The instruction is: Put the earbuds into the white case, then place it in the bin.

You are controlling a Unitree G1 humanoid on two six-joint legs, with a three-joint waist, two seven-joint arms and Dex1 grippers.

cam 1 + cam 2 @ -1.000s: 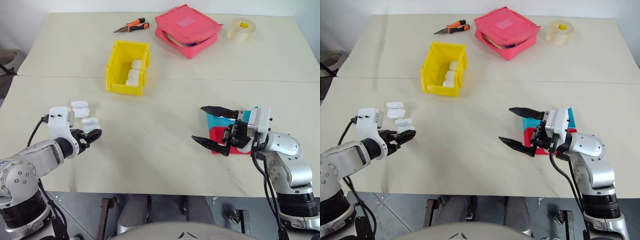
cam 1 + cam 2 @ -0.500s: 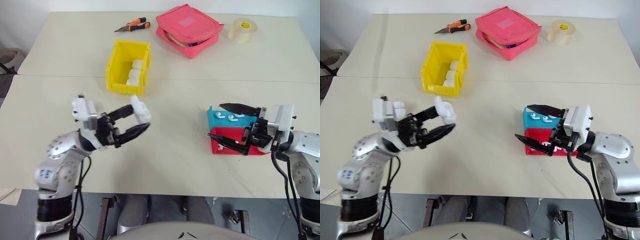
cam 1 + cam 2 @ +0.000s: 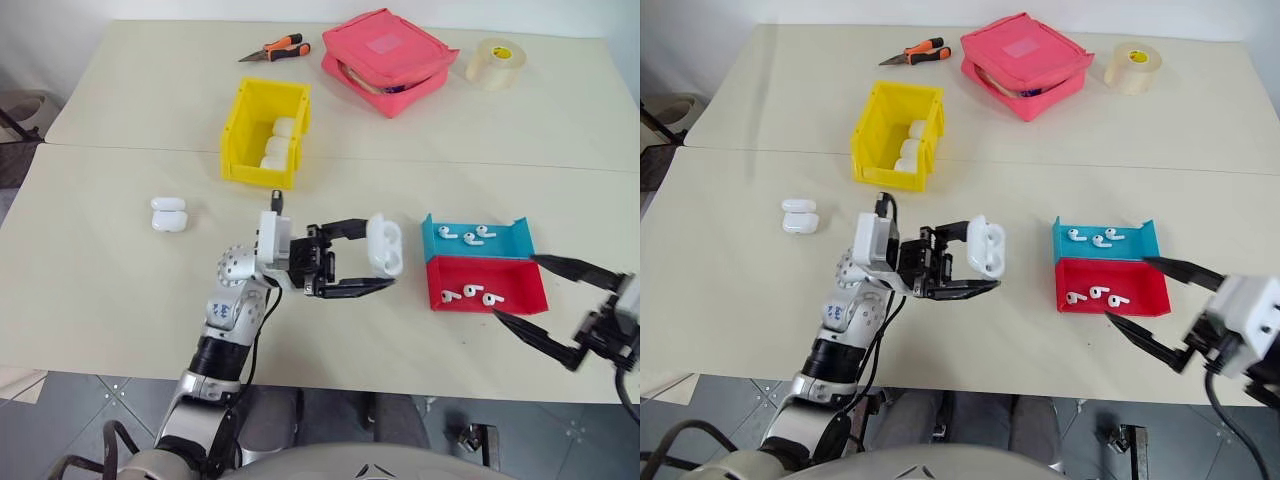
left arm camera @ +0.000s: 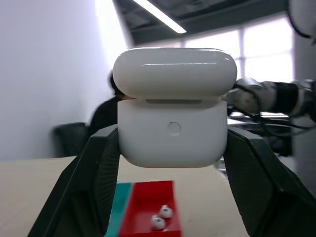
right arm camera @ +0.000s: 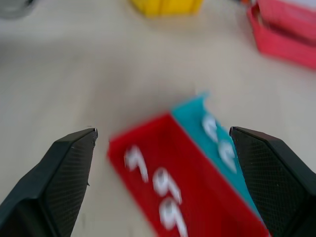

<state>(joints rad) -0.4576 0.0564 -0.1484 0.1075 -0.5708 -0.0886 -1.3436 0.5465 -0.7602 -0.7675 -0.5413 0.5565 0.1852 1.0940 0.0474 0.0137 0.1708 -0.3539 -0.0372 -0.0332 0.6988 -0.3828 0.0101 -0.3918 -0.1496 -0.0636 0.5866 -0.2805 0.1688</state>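
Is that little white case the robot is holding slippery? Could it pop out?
It may be. The white case looks smooth and glossy, and its rounded sides give the left tool little flat surface to pinch. It looks stiff, since it keeps its shape in the grip. Its lid is wide open, so a squeeze might shift it.

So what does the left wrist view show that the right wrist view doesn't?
Left wrist view: the left gripper shut on a glossy white rounded earbud case. Right wrist view: the open right gripper, the yellow plastic bin and the pink fabric pouch. Both: the shallow red-and-blue tray holding tiny white earbuds on the beige table.
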